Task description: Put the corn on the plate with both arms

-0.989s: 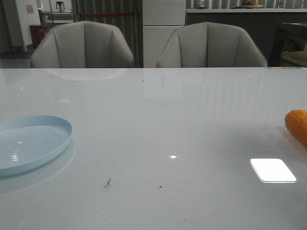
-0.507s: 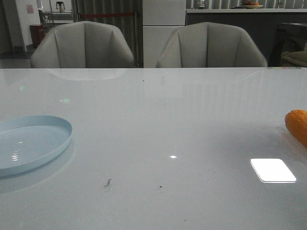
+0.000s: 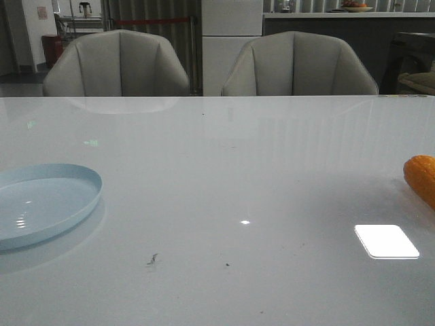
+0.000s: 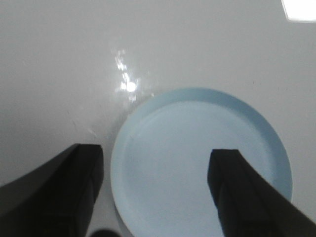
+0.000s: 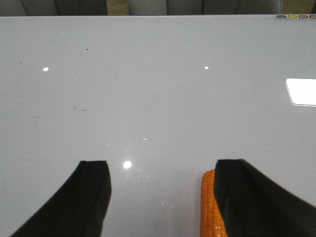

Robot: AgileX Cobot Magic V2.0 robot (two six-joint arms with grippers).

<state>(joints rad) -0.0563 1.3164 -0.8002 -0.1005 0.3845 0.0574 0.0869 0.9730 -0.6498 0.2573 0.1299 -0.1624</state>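
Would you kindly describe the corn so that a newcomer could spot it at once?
Start from the wide pale table and follow it to its far right edge in the front view. There lies the corn, partly cut off by the frame. It is the only orange thing there; the plate on the opposite side is pale blue.

Dim, even light leaves the glossy desk (image 3: 224,190) greyish, with a blown-out rectangular glare patch (image 3: 386,241) just below the corn (image 3: 421,178), pinpoint reflections beside it, a soft shadow under the plate (image 3: 81,178), and blurred, out-of-focus left pincer fingers (image 4: 64,192) in the left wrist view.
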